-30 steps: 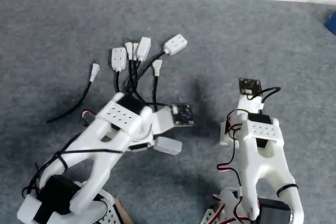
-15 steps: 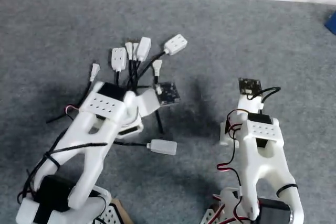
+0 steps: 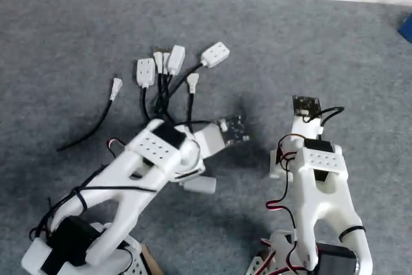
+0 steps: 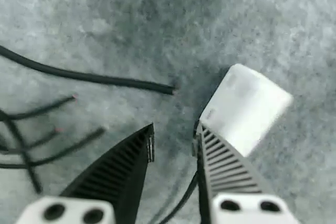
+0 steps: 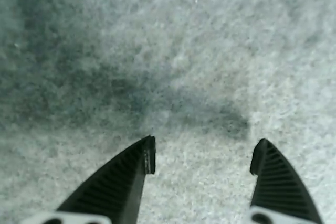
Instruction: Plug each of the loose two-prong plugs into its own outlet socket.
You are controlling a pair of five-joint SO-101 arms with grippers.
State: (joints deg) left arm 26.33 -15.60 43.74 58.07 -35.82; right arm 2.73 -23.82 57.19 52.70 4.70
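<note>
Several white outlet sockets [image 3: 146, 71] and small two-prong plugs [image 3: 116, 86] on black cables lie bunched at the far left of the grey carpet. One white socket block [image 3: 201, 185] lies nearer, half under the left arm [image 3: 158, 149]. In the left wrist view my left gripper [image 4: 174, 135] is open by a narrow gap with nothing in it. The white block [image 4: 244, 106] lies just past one fingertip, and a loose black cable end [image 4: 168, 88] lies ahead. My right gripper [image 5: 203, 156] is wide open over bare carpet.
The right arm [image 3: 318, 172] stands at the right, apart from the cables. A blue object [image 3: 407, 27] pokes in at the far right edge. Black cables [image 3: 164, 98] cross each other just beyond the left arm.
The left arm swung out toward the cable bunch, then came back nearer and to the right, and now partly covers the white block. The right arm has stayed still.
</note>
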